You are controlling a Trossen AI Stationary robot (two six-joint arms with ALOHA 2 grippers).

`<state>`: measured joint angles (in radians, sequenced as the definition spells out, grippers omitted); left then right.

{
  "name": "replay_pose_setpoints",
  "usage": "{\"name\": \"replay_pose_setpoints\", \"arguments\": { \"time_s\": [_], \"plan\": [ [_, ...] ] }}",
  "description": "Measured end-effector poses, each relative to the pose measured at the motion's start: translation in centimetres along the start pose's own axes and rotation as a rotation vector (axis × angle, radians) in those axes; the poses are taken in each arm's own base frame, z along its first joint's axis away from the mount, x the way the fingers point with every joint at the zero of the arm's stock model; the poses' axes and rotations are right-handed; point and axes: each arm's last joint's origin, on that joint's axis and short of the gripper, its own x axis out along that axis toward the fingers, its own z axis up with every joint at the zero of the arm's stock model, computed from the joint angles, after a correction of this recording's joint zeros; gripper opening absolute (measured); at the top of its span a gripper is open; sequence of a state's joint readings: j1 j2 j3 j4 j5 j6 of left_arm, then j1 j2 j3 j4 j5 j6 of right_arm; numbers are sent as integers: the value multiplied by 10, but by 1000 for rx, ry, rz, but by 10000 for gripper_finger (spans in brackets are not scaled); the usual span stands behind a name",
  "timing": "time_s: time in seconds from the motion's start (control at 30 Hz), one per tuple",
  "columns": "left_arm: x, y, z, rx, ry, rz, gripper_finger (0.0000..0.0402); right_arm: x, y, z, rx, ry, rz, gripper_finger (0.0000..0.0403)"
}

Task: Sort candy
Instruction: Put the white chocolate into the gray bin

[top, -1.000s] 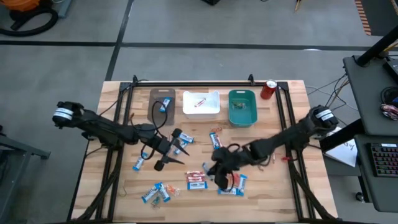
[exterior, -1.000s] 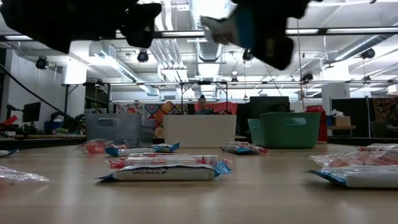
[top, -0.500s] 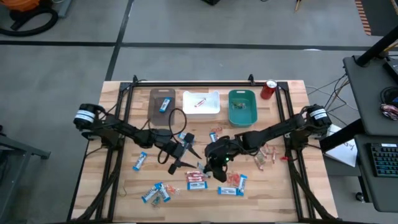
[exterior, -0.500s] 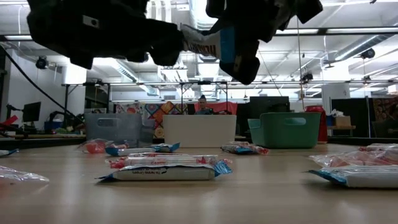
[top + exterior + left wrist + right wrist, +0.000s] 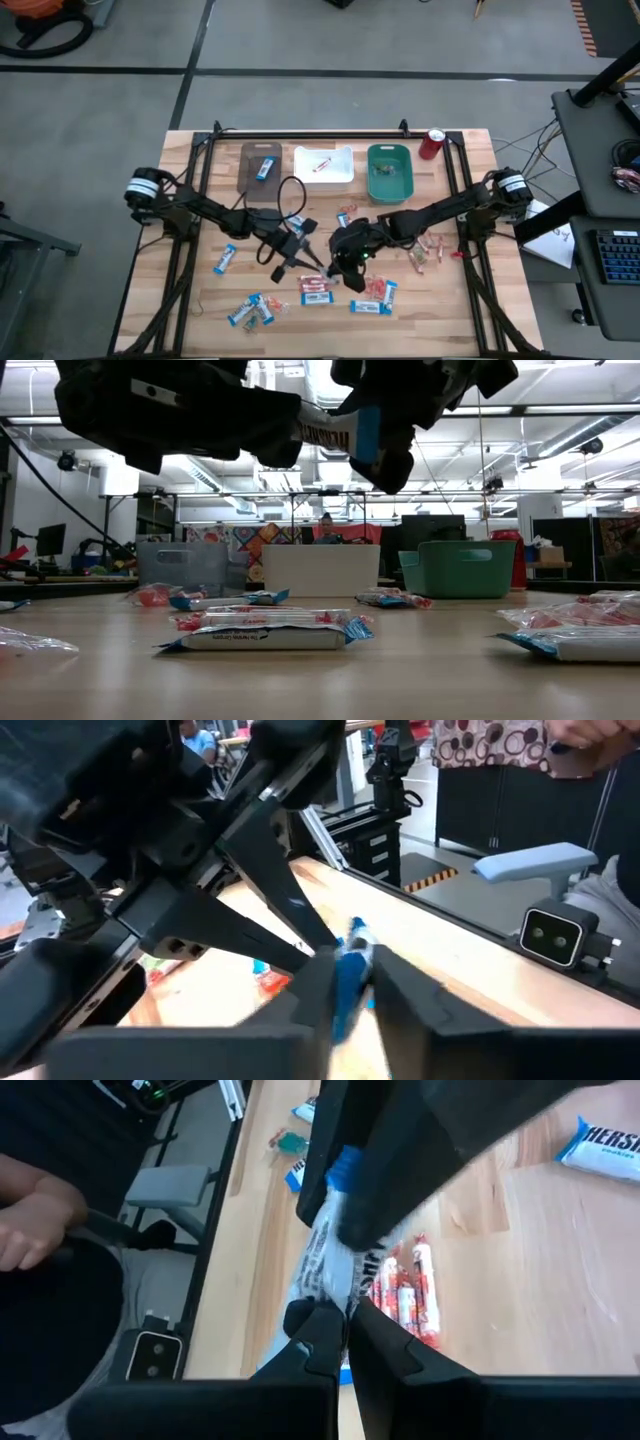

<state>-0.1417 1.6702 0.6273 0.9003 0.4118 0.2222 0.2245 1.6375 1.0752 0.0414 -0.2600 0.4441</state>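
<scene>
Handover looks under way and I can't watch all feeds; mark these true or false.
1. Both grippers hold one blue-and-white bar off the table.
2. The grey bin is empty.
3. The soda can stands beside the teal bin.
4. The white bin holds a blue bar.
1. True: the left gripper and right gripper have their jaws shut on the same blue-and-white bar, held in the air over mid-table.
2. False: the grey bin has a blue-wrapped candy in it.
3. True: the red soda can stands just beside the teal bin.
4. False: the white bin holds a red-and-white piece.
</scene>
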Motion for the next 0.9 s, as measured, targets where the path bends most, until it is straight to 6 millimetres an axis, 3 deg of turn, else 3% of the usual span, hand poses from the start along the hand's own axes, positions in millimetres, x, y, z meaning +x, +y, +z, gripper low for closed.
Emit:
{"name": "replay_pose_setpoints", "arguments": {
  "time_s": [0.2, 0.43, 0.67, 0.9],
  "plan": [
    [-5, 1, 4, -18, 25, 4, 9, -1, -3, 1, -7, -27, -58, 25],
    [-25, 0, 21, -58, 156, 92, 4, -9, -6, 8, -2, -71, -100, 79],
    [-73, -7, 38, -115, 488, 313, 2, -26, -13, 13, 31, -146, -353, 127],
    [-130, 5, 76, -174, 779, 829, 2, -29, -12, 19, -4, -227, -418, 143]
  ]
}}
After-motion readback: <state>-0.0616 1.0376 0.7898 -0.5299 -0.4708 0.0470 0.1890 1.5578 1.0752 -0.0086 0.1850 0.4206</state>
